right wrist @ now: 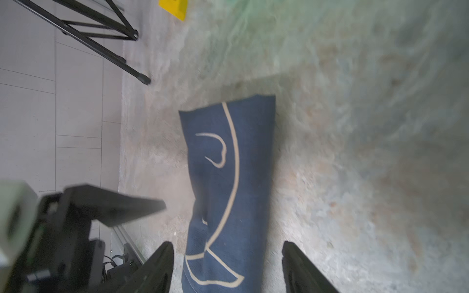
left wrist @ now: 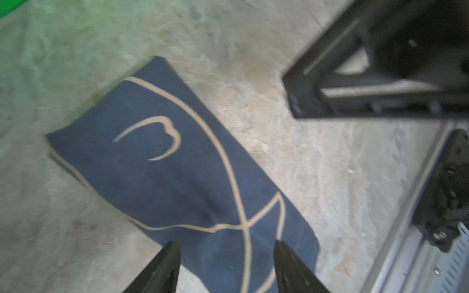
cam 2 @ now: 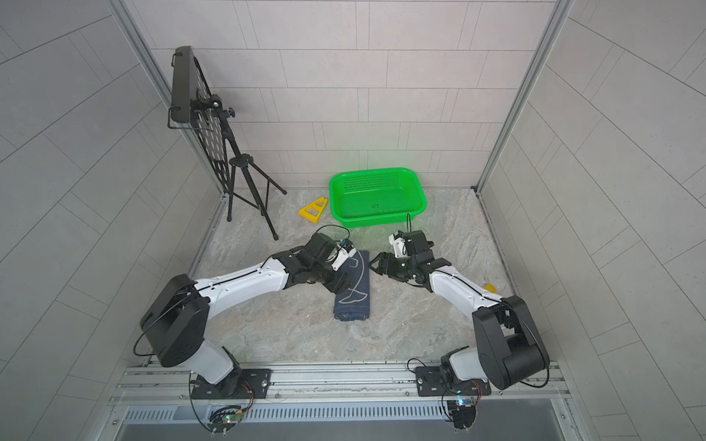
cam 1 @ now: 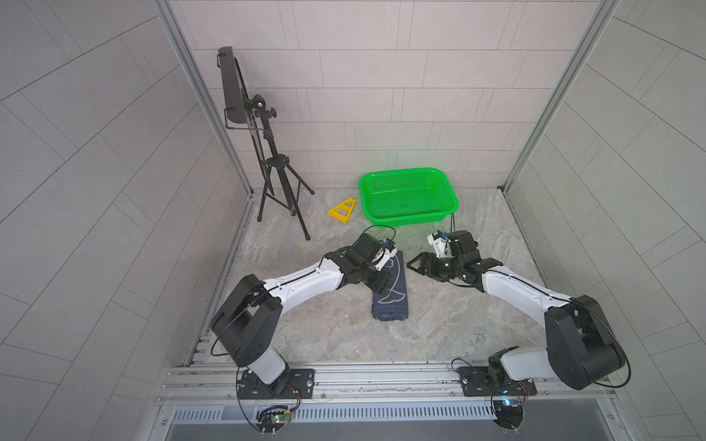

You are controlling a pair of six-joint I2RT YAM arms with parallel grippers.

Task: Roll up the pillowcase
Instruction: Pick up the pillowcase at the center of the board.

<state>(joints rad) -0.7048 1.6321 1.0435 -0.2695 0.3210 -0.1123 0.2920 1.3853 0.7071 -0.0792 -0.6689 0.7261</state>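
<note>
At the centre of the desk (cam 1: 458,324) the pillowcase (cam 1: 393,301) lies as a narrow band. We see the left gripper (left wrist: 226,243) and right gripper (right wrist: 227,244) both spread, holding nothing; unrestrained, it may spring open.

Wore white forearm shells (cam 1: 301,280), boxy black joints (cam 1: 244,324), looping black cables (cam 1: 382,225); left gripper (left wrist: 226,243) and right gripper (right wrist: 227,243) black.

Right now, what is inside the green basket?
Nothing shows inside the green basket: only its own holed floor and walls. Its near wall hides a thin strip of floor just behind it, so that bit is unseen.
</note>
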